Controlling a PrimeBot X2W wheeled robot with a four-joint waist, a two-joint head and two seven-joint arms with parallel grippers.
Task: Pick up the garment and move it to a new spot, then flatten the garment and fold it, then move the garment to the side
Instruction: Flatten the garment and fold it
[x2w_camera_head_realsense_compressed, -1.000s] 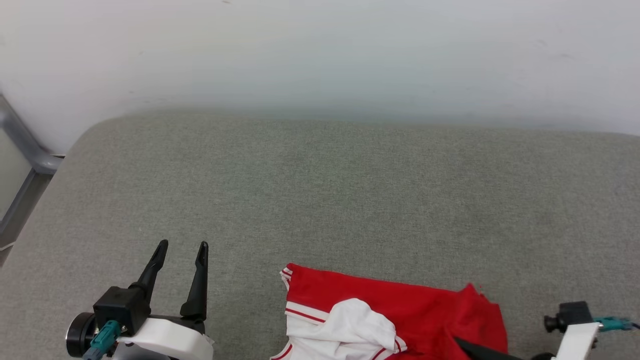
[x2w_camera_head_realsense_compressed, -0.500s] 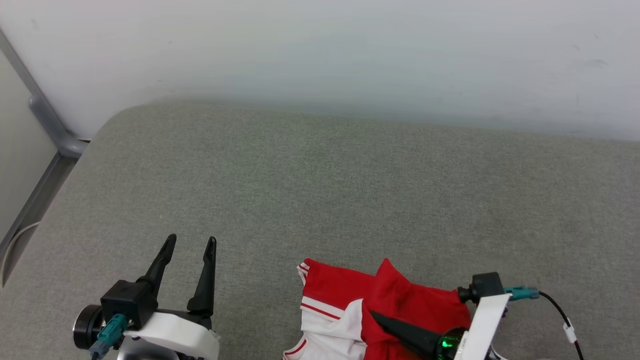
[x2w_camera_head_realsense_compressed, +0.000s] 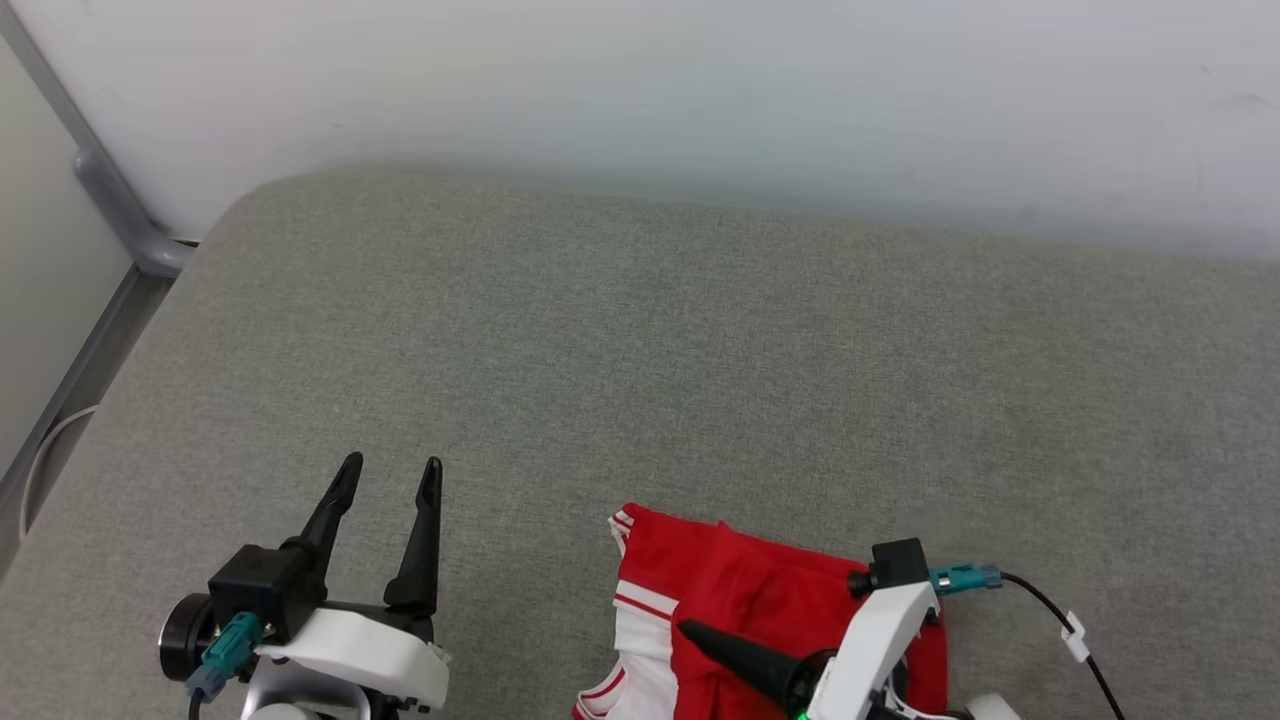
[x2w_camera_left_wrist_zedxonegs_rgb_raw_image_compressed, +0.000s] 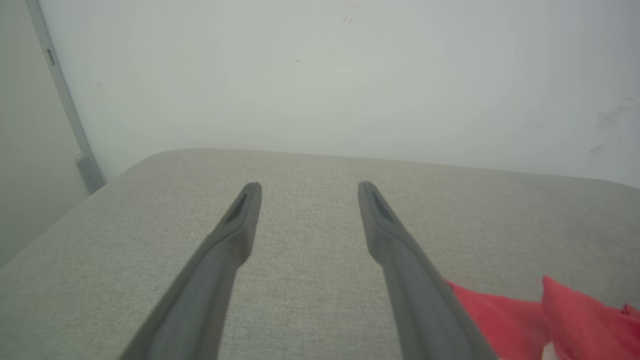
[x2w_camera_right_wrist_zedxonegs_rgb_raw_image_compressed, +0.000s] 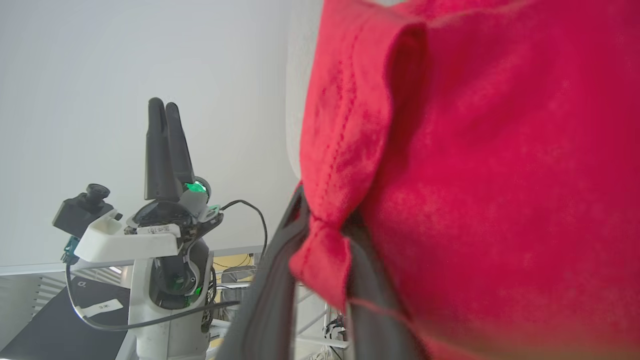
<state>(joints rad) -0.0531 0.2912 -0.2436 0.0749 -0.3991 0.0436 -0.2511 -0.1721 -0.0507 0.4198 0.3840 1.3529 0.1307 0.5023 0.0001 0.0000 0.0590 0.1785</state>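
The garment (x2w_camera_head_realsense_compressed: 760, 600), red with white striped trim, lies bunched at the near edge of the grey cushion (x2w_camera_head_realsense_compressed: 640, 360). My right gripper (x2w_camera_head_realsense_compressed: 690, 632) lies over it, one dark finger pointing left, and a red layer is folded over the white sleeve part. In the right wrist view a red hem fold of the garment (x2w_camera_right_wrist_zedxonegs_rgb_raw_image_compressed: 475, 175) is pinched between my right gripper's (x2w_camera_right_wrist_zedxonegs_rgb_raw_image_compressed: 320, 215) fingers. My left gripper (x2w_camera_head_realsense_compressed: 392, 465) hovers open to the left of the cloth with nothing in it. Its fingers (x2w_camera_left_wrist_zedxonegs_rgb_raw_image_compressed: 240, 225) stand wide apart, and the garment (x2w_camera_left_wrist_zedxonegs_rgb_raw_image_compressed: 500, 320) shows at lower right.
A white wall (x2w_camera_head_realsense_compressed: 640, 90) backs the cushion. A grey metal frame (x2w_camera_head_realsense_compressed: 110, 200) runs along the left edge. A black cable (x2w_camera_head_realsense_compressed: 1060, 620) trails from my right wrist. My left gripper (x2w_camera_right_wrist_zedxonegs_rgb_raw_image_compressed: 162, 107) also appears in the right wrist view, upright against the wall.
My right gripper has swept left across the garment, dragging its red right side over the white sleeve. The head camera has shifted. My left gripper stays open.
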